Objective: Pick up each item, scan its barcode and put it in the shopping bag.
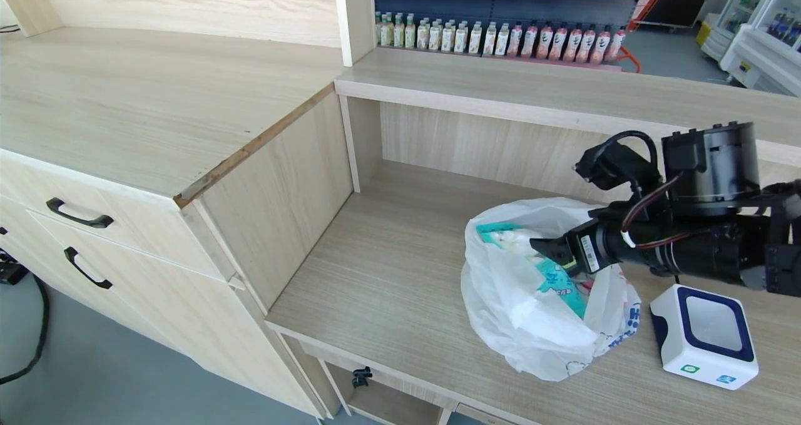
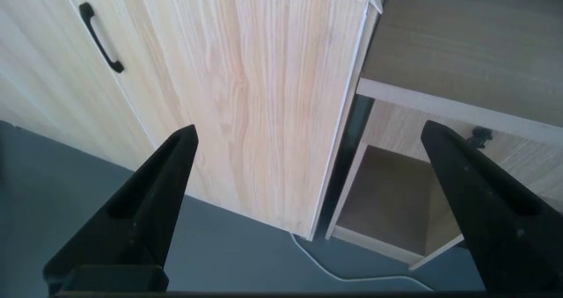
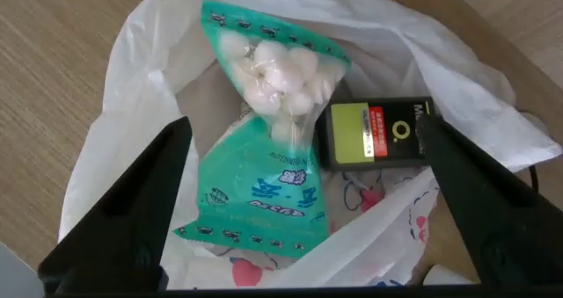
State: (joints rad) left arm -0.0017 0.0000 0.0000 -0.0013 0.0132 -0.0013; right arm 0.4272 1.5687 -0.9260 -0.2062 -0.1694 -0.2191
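right gripper: over the open mouth of the shopping bag, jaws spread, nothing between them
left gripper: beside the counter's cabinet, over grey floor, jaws spread wide, nothing held
shopping bag: white plastic, slumped on the lower counter, right part, close to the front edge, mouth open upward
teal packet: inside the bag, clear window showing white balls, lying tilted against the bag wall
black box: inside the bag, yellow-green label up, just beside the teal packet, partly tucked under it
scanner: white with dark blue frame, on the counter about midway between front and back, just beside the bag on its right; cannot tell if touching
cabinet door: light wood, facing the left gripper; black handle near its left edge
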